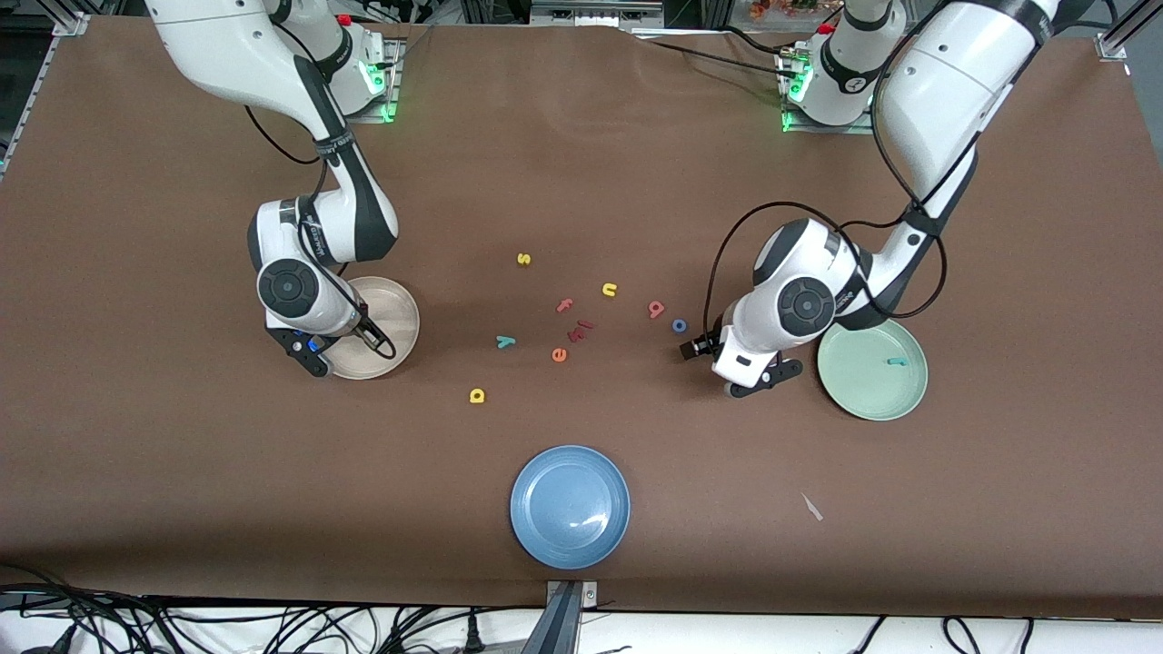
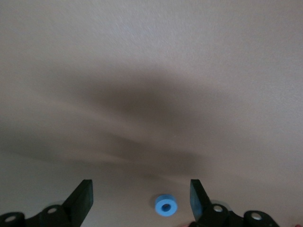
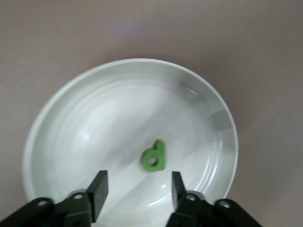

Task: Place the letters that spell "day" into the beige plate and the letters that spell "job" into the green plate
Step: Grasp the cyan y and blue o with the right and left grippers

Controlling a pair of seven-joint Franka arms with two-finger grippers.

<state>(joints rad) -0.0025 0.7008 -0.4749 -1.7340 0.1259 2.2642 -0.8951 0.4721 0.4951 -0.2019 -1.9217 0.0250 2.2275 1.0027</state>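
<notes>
My right gripper (image 3: 137,189) hangs open over the beige plate (image 1: 400,313), and the green "d" (image 3: 154,156) lies loose in the plate (image 3: 71,123) just past its fingertips. My left gripper (image 2: 142,196) is open and low over the table, with the blue "o" (image 2: 165,205) lying on the table between its fingers, close to one of them. The "o" (image 1: 679,325) lies beside the pink "b" (image 1: 656,309). The teal "j" (image 1: 897,361) lies in the green plate (image 1: 863,400). The teal "y" (image 1: 505,341) and yellow "a" (image 1: 477,395) lie mid-table.
A blue plate (image 1: 570,506) sits near the table's front edge. Loose mid-table letters include a yellow "s" (image 1: 523,259), a yellow "n" (image 1: 609,290), a pink "f" (image 1: 564,305) and an orange "e" (image 1: 559,354). A small paper scrap (image 1: 811,507) lies toward the left arm's end.
</notes>
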